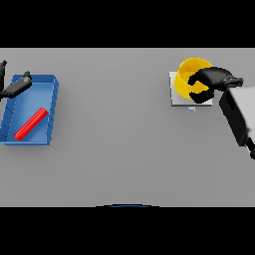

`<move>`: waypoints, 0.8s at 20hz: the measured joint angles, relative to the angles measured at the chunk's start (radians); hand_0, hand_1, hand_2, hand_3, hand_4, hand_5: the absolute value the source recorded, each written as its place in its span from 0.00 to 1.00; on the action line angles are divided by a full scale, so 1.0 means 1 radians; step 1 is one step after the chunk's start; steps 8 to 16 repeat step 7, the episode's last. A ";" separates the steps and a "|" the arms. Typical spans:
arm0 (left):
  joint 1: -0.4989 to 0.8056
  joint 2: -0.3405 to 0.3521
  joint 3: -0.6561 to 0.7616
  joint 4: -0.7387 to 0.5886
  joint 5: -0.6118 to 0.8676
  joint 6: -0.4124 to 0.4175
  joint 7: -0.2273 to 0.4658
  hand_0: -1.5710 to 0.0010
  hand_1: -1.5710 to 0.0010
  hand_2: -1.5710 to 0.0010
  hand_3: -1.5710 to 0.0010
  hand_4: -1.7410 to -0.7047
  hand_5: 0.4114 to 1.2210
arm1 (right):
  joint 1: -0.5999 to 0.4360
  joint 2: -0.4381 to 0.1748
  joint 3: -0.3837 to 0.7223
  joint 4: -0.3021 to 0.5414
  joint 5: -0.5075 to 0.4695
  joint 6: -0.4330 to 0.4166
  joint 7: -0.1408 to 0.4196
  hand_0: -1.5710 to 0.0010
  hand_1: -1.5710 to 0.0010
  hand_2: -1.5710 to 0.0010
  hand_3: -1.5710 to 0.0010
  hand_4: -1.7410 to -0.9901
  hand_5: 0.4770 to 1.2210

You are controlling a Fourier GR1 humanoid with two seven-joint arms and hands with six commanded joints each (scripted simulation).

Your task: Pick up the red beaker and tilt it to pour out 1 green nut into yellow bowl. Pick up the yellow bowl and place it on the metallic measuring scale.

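Two robot hands show. I have the right robot hand [208,82] curled round the yellow bowl [189,74] on the scale [175,97]. Left robot hand [15,87] open above the blue tray [52,107].

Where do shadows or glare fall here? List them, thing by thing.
Head view: flat, even light over the grey table. Soft, faint shadows show beside the square metallic measuring scale and the rectangular blue tray. Head view: no glare on the scale, and the bowl's inner wall is a darker yellow than its rim.
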 measured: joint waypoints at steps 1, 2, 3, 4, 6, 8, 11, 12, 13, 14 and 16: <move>0.001 -0.001 0.002 -0.006 0.003 0.005 0.004 1.00 1.00 1.00 1.00 0.90 0.40 | -0.003 -0.006 0.002 0.005 0.001 0.007 -0.011 0.87 0.88 0.79 0.68 0.49 0.39; 0.009 0.005 0.002 -0.013 0.004 0.006 0.002 1.00 1.00 1.00 1.00 0.90 0.40 | -0.010 0.000 0.006 0.019 0.007 0.005 -0.019 0.90 0.91 0.82 0.70 0.51 0.37; 0.003 0.006 0.000 -0.016 0.002 0.006 0.010 1.00 1.00 1.00 1.00 0.90 0.40 | -0.017 0.004 0.012 0.035 0.015 0.002 -0.032 0.92 0.93 0.84 0.72 0.53 0.36; -0.001 0.002 -0.002 -0.010 -0.002 0.005 0.011 1.00 1.00 1.00 1.00 0.90 0.40 | -0.023 0.004 0.015 0.040 0.016 0.011 -0.043 0.93 0.94 0.87 0.74 0.54 0.35; -0.008 -0.005 0.001 -0.010 0.000 0.011 0.018 1.00 1.00 1.00 1.00 0.89 0.40 | -0.022 0.005 0.021 0.052 0.025 0.007 -0.039 0.96 0.96 0.91 0.77 0.57 0.35; -0.008 -0.003 0.004 -0.013 0.006 0.014 0.026 1.00 1.00 1.00 1.00 0.89 0.40 | -0.031 0.011 0.022 0.055 0.027 0.007 -0.032 0.97 0.97 0.93 0.78 0.58 0.34; -0.008 -0.003 0.004 -0.013 0.006 0.014 0.026 1.00 1.00 1.00 1.00 0.89 0.40 | -0.031 0.011 0.022 0.055 0.027 0.007 -0.032 0.97 0.97 0.93 0.78 0.58 0.34; -0.008 -0.003 0.004 -0.013 0.006 0.014 0.026 1.00 1.00 1.00 1.00 0.89 0.40 | -0.031 0.011 0.022 0.055 0.027 0.007 -0.032 0.97 0.97 0.93 0.78 0.58 0.34; -0.008 -0.003 0.004 -0.013 0.006 0.014 0.026 1.00 1.00 1.00 1.00 0.89 0.40 | -0.031 0.011 0.022 0.055 0.027 0.007 -0.032 0.97 0.97 0.93 0.78 0.58 0.34; -0.008 -0.003 0.004 -0.013 0.006 0.014 0.026 1.00 1.00 1.00 1.00 0.89 0.40 | -0.031 0.011 0.022 0.055 0.027 0.007 -0.032 0.97 0.97 0.93 0.78 0.58 0.34; -0.008 -0.003 0.004 -0.013 0.006 0.014 0.026 1.00 1.00 1.00 1.00 0.89 0.40 | -0.031 0.011 0.022 0.055 0.027 0.007 -0.032 0.97 0.97 0.93 0.78 0.58 0.34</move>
